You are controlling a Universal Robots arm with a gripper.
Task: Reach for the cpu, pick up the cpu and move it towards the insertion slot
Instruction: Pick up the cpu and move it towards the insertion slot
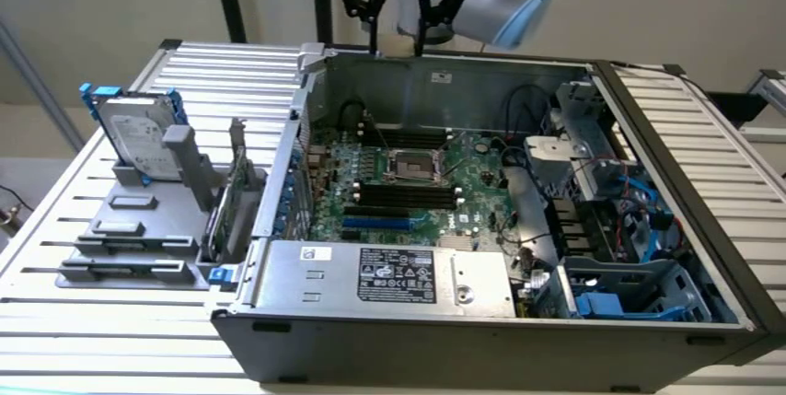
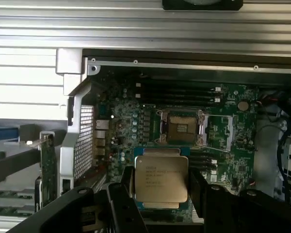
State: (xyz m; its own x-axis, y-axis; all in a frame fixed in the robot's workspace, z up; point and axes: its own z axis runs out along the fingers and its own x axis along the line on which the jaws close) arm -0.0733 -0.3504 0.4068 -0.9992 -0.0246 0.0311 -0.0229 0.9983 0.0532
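The cpu [image 2: 161,178], a small flat square chip with a silvery top and printed text, sits between my gripper's [image 2: 161,190] two dark fingers [image 2: 127,187], which are shut on its sides. In the exterior view my gripper [image 1: 397,48] hangs high above the back wall of the open computer case. The insertion slot [image 1: 411,167], a shiny metal frame around a dark centre on the green board, lies below it inside the case. In the wrist view the insertion slot [image 2: 179,127] appears just beyond the held chip.
Long black memory slots [image 1: 399,197] run beside the socket. A silver power supply [image 1: 381,271] fills the case front. On the exterior view's left, a hard drive [image 1: 135,137] with blue brackets stands upright in a grey holder [image 1: 135,229]. Cables and drive bays [image 1: 614,220] crowd the right.
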